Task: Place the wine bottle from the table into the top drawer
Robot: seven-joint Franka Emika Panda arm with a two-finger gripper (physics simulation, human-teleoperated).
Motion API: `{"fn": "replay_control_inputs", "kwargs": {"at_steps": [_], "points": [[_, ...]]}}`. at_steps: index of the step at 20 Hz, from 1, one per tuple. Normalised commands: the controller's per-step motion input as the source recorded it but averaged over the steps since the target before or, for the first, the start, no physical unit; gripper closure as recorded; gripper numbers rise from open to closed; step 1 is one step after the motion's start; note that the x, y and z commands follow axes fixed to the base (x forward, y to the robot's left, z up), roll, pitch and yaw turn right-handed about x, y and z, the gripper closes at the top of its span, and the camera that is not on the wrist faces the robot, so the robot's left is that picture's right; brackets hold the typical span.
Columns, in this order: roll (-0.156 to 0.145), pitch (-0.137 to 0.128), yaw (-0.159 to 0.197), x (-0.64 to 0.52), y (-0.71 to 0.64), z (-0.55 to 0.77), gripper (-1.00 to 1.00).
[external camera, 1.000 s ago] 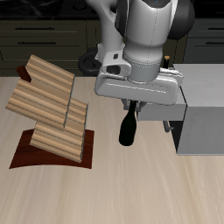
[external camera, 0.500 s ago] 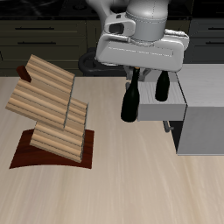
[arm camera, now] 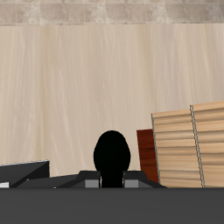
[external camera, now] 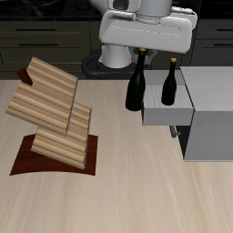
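Holding the wine bottle [external camera: 136,89] upright and clear of the tabletop [external camera: 136,191], just beside the near side wall of the open top drawer [external camera: 169,115] and not yet over its cavity. Gripping it high up, around the neck, with the pincer [external camera: 142,53] closed tight on the glass; looking down in the wrist view at only the dark round shoulder [arm camera: 112,154] between the two fingers. Judging the bottle to be rigid, smooth and fairly heavy for so narrow a hold, so likely to swing or slip if jerked, and breakable if knocked against the drawer wall. Treating the neck as a workable place to hold, while keeping the body hanging straight below it. Noting a second, look-alike bottle [external camera: 170,83] standing inside the drawer, close alongside. Leaving the slatted wooden rack [external camera: 50,107] well apart across the tabletop. Needing, by this reading, to clear the wall without brushing that other bottle.
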Motion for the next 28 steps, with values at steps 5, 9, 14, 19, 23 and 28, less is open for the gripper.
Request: {"fn": "replay_control_inputs", "kwargs": {"at_steps": [5,9,14,19,23,28], "points": [[-0.003,-0.037,0.002,-0.19,-0.10,0.20,1.00],[0.000,-0.035,-0.023,-0.26,-0.12,0.23,1.00],[-0.009,-0.030,-0.030,-0.28,-0.19,0.14,1.00],[0.003,-0.054,-0.002,-0.26,-0.07,0.26,1.00],[0.010,-0.048,-0.024,-0.37,0.04,0.24,1.00],[0.000,-0.022,-0.014,-0.21,0.00,0.10,1.00]]}}
